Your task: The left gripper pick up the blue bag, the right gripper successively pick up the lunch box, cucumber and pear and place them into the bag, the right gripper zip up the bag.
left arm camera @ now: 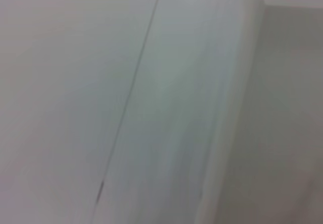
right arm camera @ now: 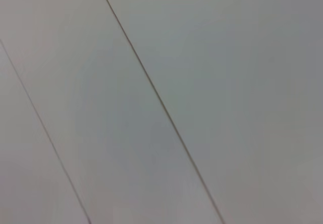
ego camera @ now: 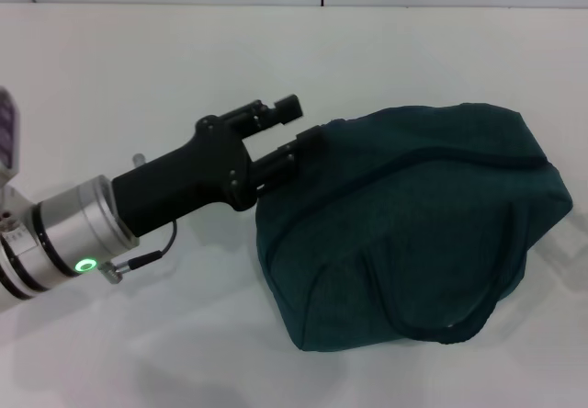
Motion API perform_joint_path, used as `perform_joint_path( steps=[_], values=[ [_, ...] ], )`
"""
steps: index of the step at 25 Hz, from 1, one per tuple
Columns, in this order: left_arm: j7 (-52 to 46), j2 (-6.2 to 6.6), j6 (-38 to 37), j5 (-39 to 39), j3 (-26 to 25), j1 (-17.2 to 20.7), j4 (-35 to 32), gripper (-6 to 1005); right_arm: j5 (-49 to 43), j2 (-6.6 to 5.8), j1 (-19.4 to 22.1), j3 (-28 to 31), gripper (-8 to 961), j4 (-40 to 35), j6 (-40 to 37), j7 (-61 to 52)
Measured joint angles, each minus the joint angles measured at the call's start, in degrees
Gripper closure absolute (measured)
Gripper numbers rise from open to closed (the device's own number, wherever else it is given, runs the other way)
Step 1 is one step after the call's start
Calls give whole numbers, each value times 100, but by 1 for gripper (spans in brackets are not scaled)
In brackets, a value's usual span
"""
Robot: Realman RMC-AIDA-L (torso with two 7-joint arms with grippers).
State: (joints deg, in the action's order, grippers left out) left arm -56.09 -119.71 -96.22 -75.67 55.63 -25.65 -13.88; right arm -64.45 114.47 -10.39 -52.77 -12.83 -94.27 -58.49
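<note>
At the near left of the head view, the silver left arm with its green light reaches in over the white tabletop (ego camera: 138, 77), and the left tool (ego camera: 299, 141) hovers above the left end of the blue bag (ego camera: 413, 224). One finger shows in front of the fabric at the bag's edge while the other sits above and clear of it, so the tool is not clamped on the cloth. The bag lies slumped on its side, bulging, its handle loop hanging toward the near edge and a dark seam or zip line arcing over the top. The lunch box, cucumber and pear are nowhere in sight; they may be inside the bag, though that is a guess. The right tool is out of view, and both wrist cameras show only pale blank surfaces.

My judgement is that the work is either at the very first step or near its end. If at the start, the next move calls for a firm pinch on the fabric rim and a lift to open the mouth.

Open tabletop lies beyond the bag and to the left; the bag's right end nearly reaches the frame edge
</note>
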Motion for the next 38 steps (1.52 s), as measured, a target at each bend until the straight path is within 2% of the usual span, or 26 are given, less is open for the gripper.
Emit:
perform_joint_path(
  steps=[6,9,11,14,17,19,21,24,38],
  values=[
    [442,-8,-289,274,23,206,0,481,8,8,52,662,495,269,-959,720],
    [593,-8,-655,299,16,252,-29,431,-15,-40,-2,703,376,111,-1399,453],
    [440,16,-871,281,38,212,-100,434,-155,-135,-114,547,298,-222,-1599,-92],
    [-292,66,-1097,-84,141,158,-613,436,-681,-347,-377,260,197,-846,-1902,-967],
    [-1218,82,-1212,-704,261,110,-1392,436,-1463,-631,-817,124,106,-1290,-2596,-1565],
    [-1668,75,-1241,-1012,296,88,-1740,437,-1766,-746,-1051,-63,106,-1467,-2869,-1755],
    [-1846,66,-1245,-1190,298,62,-1862,437,-1815,-752,-1114,-307,106,-1685,-2878,-1840],
    [-1884,49,-1235,-1311,299,29,-1857,437,-1911,-678,-1166,-511,106,-1869,-2866,-1821],
    [-1857,40,-1227,-1377,301,28,-1848,439,-2138,-489,-1283,-530,106,-1904,-2467,-1815]
  ],
)
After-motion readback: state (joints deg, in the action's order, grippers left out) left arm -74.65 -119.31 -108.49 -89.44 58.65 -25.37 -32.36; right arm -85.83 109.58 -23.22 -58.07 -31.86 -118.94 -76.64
